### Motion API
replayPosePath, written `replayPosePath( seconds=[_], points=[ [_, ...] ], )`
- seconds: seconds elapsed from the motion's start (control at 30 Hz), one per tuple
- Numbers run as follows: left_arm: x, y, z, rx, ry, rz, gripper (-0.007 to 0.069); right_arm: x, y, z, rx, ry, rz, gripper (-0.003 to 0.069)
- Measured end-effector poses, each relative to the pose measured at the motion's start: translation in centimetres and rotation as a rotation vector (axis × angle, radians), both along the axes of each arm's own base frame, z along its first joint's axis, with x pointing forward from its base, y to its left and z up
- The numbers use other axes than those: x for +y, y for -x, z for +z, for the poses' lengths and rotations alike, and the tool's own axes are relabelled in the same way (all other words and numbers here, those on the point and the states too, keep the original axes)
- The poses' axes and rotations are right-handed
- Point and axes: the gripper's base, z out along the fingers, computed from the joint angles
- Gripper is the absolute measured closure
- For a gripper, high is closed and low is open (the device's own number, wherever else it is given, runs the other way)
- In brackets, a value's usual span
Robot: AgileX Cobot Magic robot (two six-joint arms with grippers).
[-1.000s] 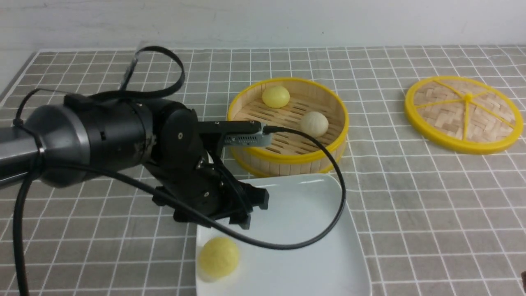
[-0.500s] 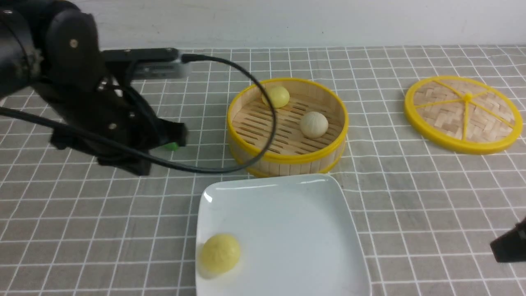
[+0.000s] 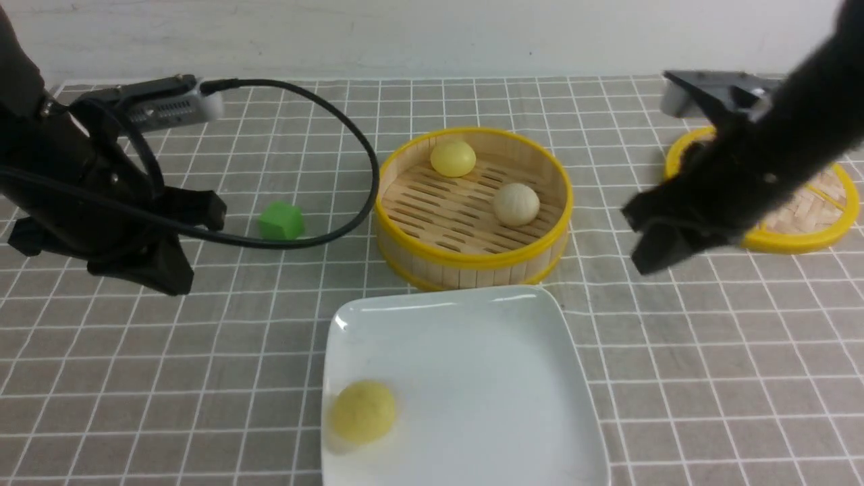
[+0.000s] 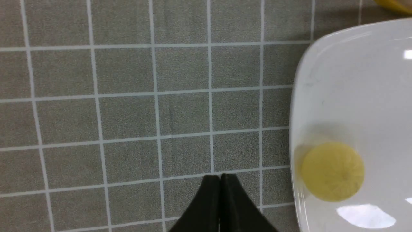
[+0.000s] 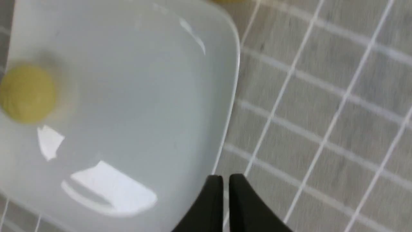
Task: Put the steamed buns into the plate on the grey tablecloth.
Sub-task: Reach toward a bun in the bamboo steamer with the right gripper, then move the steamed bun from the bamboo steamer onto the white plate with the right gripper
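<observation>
One pale yellow steamed bun (image 3: pixel 362 412) lies in the near left corner of the white plate (image 3: pixel 486 378), close against the rim, on the grey tablecloth (image 3: pixel 675 378). The left arm that hung over that corner a second ago has pulled clear to the left. The left gripper (image 4: pixel 220 176) is pressed shut and empty above bare cloth, just beside the plate's edge. The right gripper (image 5: pixel 226 178), absent a second ago, has swung in from the right, its jaws a thin slit apart with nothing between them. It hangs above the cloth between the steamer basket (image 3: pixel 472 260) and the woven lid (image 3: pixel 810 223), which it partly hides. One bun is delivered; the other yellow bun (image 3: pixel 453 158) and the off-white bun (image 3: pixel 516 204) wait in the basket, probably for the right arm. Most of the plate is bare, but its far edge lies just beside the basket's wall. The left arm's retreat has uncovered a green cube (image 3: pixel 281 221).
</observation>
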Motion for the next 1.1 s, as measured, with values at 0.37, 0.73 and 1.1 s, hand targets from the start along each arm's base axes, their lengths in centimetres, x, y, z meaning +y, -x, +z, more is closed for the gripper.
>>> replayPosePath(
  seconds=[0.37,0.73,1.1],
  points=[
    [-0.4,-0.6,0.3,-0.06,0.06,0.024,0.0611,5.9,-11.1,-3.8,-0.172,0.042,0.035,0.0293],
    [-0.5,-0.6,0.3,-0.069,0.063,0.027,0.0603,6.7,-14.3,-8.8,-0.174,0.112,0.04,0.036],
    [-0.5,-0.6,0.3,-0.069,0.064,0.027,0.0603,5.6,-11.8,-2.3,-0.166,0.125,0.068,0.0636]
  ],
)
